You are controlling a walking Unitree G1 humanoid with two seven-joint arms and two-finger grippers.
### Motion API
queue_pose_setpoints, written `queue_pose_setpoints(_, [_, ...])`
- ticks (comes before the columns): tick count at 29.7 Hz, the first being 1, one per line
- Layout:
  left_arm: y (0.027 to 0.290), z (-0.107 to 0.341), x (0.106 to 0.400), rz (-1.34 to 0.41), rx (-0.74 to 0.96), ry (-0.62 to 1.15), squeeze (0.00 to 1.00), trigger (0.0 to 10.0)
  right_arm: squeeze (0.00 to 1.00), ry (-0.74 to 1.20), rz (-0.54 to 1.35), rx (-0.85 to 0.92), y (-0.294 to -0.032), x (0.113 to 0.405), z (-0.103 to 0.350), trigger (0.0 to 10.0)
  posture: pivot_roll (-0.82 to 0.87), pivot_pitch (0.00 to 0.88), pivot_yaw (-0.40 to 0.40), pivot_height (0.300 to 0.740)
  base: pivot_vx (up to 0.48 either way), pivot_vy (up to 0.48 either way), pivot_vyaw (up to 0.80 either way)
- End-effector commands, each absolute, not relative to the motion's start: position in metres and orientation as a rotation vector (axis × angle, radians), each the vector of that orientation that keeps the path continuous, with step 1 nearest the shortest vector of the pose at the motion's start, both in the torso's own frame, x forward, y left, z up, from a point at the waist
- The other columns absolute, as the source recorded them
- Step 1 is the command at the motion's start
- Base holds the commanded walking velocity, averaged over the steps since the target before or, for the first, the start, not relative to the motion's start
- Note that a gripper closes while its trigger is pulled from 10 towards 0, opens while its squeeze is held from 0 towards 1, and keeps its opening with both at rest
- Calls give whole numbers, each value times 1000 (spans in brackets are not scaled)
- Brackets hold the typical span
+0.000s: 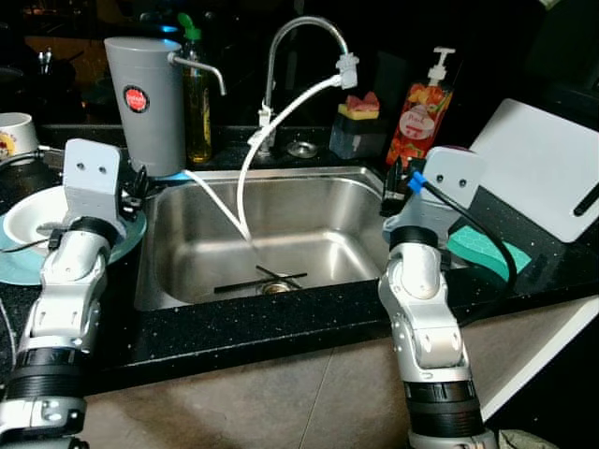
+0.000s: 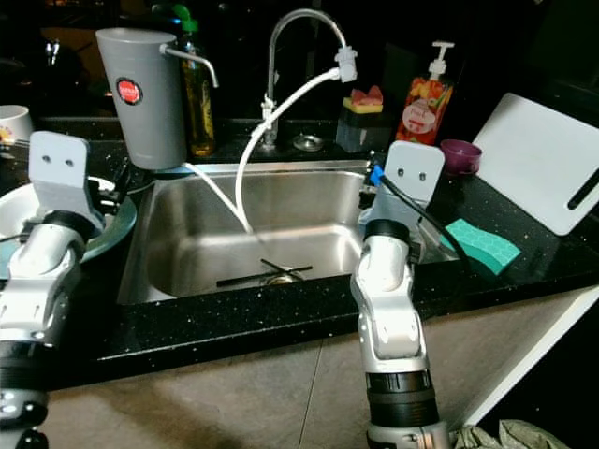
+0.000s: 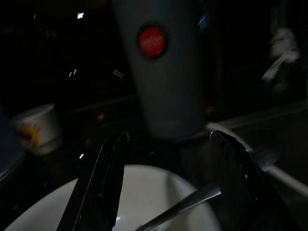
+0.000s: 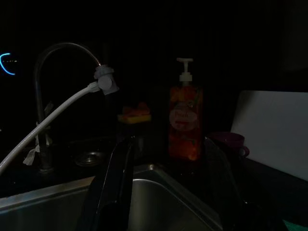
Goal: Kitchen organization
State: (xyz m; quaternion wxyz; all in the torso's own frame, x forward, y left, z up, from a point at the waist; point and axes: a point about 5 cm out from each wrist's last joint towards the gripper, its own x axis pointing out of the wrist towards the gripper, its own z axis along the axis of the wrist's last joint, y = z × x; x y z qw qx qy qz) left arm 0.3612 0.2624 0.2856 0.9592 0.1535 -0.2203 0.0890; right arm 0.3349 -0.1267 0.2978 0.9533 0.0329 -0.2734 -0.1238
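Observation:
A white bowl (image 1: 36, 217) sits on a teal plate (image 1: 21, 267) on the black counter left of the steel sink (image 1: 318, 220). A metal spoon (image 3: 192, 202) lies in the bowl. My left gripper (image 3: 169, 138) hovers just above the bowl's near rim, open, with nothing between its fingers. It points at a grey canister (image 1: 145, 103). My right gripper (image 4: 168, 142) is open over the sink's right rim. It faces an orange soap bottle (image 4: 185, 122) and a purple cup (image 2: 459, 154). Two dark sticks (image 1: 257, 281) lie by the drain.
A tap (image 1: 304, 37) with a white hose (image 1: 245, 168) stands behind the sink, next to an oil bottle (image 1: 197, 103) and a sponge holder (image 1: 358, 126). A white cutting board (image 1: 547, 168) and a teal sponge (image 2: 481, 245) lie on the right. A mug (image 1: 14, 136) stands far left.

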Motion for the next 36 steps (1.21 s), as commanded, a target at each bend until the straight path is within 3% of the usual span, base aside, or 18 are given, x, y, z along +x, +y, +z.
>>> queue_pose_setpoints(1, [267, 285, 366, 169, 339, -443, 0, 10000, 0, -559, -272, 52, -130, 335, 297, 10000, 106, 105, -88, 740, 0, 0, 0])
queue_pose_setpoints(18, [280, 292, 382, 192, 328, -390, 0, 10000, 0, -557, -291, 48, -135, 333, 295, 10000, 95, 96, -68, 740, 0, 0, 0])
queue_pose_setpoints(24, [290, 323, 373, 80, 331, -387, 0, 10000, 0, -553, -282, 51, -133, 335, 294, 10000, 105, 98, -68, 740, 0, 0, 0])
queue_pose_setpoints(30, [307, 337, 361, 107, 253, -315, 0, 10000, 0, -547, -266, 58, -129, 337, 292, 10000, 148, 103, -73, 740, 0, 0, 0])
queue_pose_setpoints(36, [294, 328, 347, -73, 445, -242, 0, 10000, 0, -546, -246, 56, -125, 338, 292, 10000, 157, 101, -77, 740, 0, 0, 0])
